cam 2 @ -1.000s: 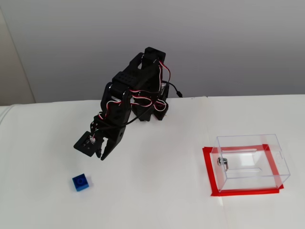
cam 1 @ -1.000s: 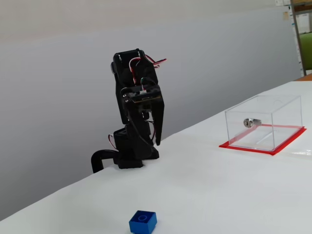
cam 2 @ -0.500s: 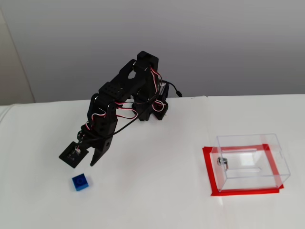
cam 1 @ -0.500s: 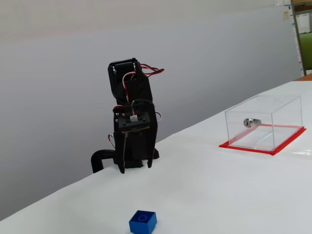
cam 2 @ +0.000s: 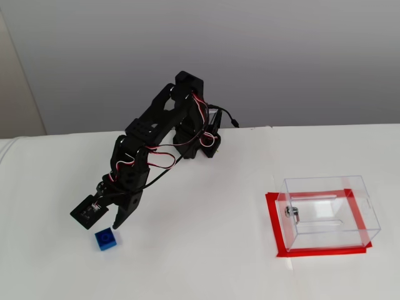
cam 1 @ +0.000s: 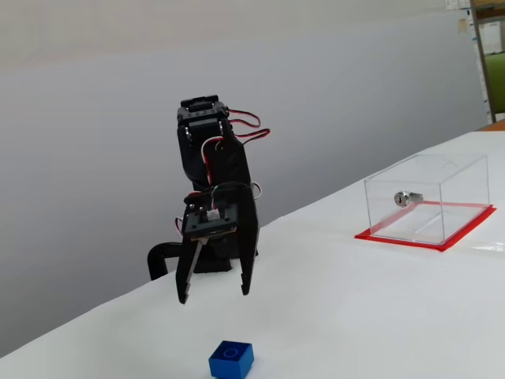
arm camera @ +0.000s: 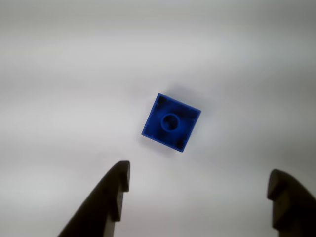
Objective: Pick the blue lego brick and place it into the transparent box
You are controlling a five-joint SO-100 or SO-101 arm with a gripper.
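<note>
Blue lego brick [arm camera: 171,122] beneath spread hand [arm camera: 197,180]

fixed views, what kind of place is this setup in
Probably an office or lab test bench, not a home: a bare white table against a plain grey wall, and what looks like shelving at the far right edge. Only the blue lego brick and transparent box are set out.
</note>
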